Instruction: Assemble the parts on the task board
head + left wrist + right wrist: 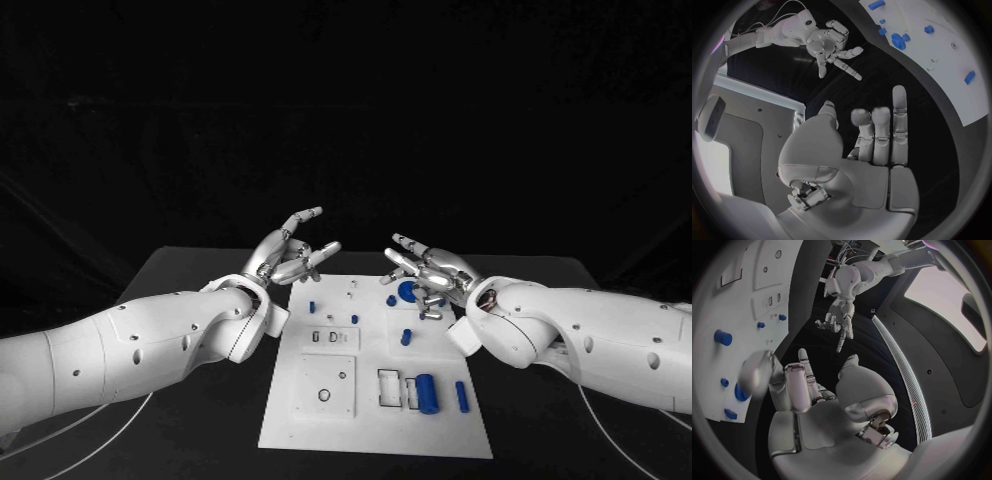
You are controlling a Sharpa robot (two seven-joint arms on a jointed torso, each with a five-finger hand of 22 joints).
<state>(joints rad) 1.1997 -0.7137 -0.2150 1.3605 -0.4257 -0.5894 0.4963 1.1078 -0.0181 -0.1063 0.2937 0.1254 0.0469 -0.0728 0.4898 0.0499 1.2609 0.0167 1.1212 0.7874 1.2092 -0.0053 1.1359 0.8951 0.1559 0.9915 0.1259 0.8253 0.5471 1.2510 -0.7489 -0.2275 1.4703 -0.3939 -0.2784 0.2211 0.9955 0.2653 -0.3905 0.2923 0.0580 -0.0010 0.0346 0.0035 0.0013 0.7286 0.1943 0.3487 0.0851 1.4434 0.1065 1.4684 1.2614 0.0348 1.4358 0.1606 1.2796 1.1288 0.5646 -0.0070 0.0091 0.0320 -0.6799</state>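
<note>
- Task board (310,420) flat on black table (188,265), long axis running away from robot; both hands raised over its far end.
- Left hand (293,255) at far left corner of board, fingers spread, palm empty, holding nothing.
- Right hand (430,270) at far right part of board, fingers loosely apart, nothing visibly held; same open look in right wrist view (795,390).
- Round blue part (407,292) just below and beside right hand, far right of board; closest piece to either hand, right hand clearly nearer.
- Small blue part (408,337) mid-board on right side, nearer the robot than the round one.
- Blue cylinder (430,392) and slim blue bar (462,396) at near right of board, long axes along board length, well apart from both hands.
- Left half of board: recesses and holes, two small blue pieces toward the far end.
- Judgement: early stage, parts loose; likely next reach = right hand down onto round blue part.
</note>
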